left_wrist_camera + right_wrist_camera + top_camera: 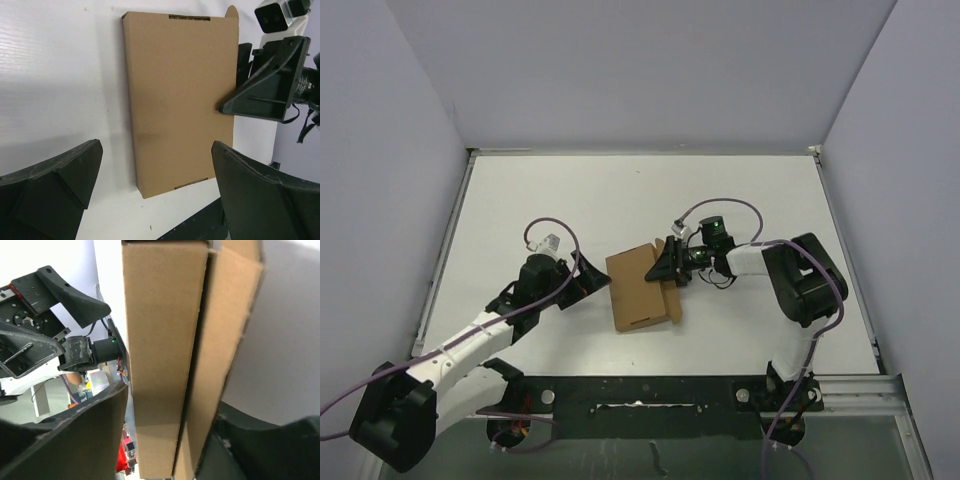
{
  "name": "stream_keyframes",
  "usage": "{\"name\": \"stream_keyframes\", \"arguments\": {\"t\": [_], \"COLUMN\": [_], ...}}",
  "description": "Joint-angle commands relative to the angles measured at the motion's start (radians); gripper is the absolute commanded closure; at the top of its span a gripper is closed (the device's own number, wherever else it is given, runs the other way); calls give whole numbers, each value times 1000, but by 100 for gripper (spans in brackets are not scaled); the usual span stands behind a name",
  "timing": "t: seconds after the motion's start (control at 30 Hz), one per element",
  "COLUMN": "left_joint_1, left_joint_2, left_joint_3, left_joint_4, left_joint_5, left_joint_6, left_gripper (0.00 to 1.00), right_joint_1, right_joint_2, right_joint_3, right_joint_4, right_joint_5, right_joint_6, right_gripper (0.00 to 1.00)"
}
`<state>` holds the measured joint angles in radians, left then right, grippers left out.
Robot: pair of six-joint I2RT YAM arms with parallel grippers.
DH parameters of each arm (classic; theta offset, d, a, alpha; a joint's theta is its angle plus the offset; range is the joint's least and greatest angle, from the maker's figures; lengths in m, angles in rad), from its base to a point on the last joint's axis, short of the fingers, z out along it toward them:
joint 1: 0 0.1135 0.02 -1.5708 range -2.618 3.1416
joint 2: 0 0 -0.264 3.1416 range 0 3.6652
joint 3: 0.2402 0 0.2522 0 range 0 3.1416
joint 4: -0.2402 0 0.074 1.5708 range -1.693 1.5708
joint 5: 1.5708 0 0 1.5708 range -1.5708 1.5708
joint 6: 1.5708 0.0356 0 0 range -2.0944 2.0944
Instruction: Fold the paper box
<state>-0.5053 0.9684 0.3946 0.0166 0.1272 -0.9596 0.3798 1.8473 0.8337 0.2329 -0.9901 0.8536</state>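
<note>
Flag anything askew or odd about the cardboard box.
The paper box lies skewed to the table edges, and one long side flap stands off the body with a dark gap, not flush. No tears show.

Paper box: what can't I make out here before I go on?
Right wrist view: whether the right gripper truly pinches the paper box; the cardboard between its fingers hides the contact.
Top view: the box's right edge and flap, partly covered by the right gripper.
Left wrist view: part of the box's right edge, behind the right gripper.
</note>
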Motion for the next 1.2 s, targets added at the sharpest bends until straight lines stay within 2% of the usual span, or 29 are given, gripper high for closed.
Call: {"name": "stream_keyframes", "arguments": {"t": [0.0,0.13,0.23,0.33,0.47,0.53,0.57,0.6,0.67,0.73,0.77,0.9,1.17], "left_joint_1": [-11,-13,-13,-14,-13,-15,-14,-15,-15,-15,-15,-19,-37], "left_joint_2": [56,74,70,59,43,43,46,54,76,107,127,205,382], "left_joint_3": [84,109,129,151,168,173,173,172,170,172,175,191,250], "left_joint_4": [-55,-104,-140,-171,-181,-168,-161,-154,-132,-105,-90,-40,-19], "left_joint_5": [-43,-77,-101,-116,-116,-104,-97,-93,-84,-69,-58,-25,-6], "left_joint_6": [-10,21,55,85,108,119,124,126,131,133,134,148,190], "left_gripper": [9,9,9,9,9,11,11,12,13,14,14,15,16], "right_joint_1": [44,41,-7,-27,-40,-41,-41,-38,-39,-39,-40,-13,49], "right_joint_2": [3,-7,-51,-122,-220,-273,-294,-303,-286,-239,-214,-135,-37], "right_joint_3": [48,152,176,199,201,181,168,161,173,202,212,235,266], "right_joint_4": [-57,-313,-418,-536,-604,-599,-585,-573,-577,-612,-626,-648,-656], "right_joint_5": [36,114,207,323,390,376,350,330,320,337,335,327,274], "right_joint_6": [-55,-317,-443,-632,-788,-854,-880,-901,-916,-929,-931,-936,-927], "right_gripper": [44,18,8,4,4,9,18,32,66,85,90,96,96]}}
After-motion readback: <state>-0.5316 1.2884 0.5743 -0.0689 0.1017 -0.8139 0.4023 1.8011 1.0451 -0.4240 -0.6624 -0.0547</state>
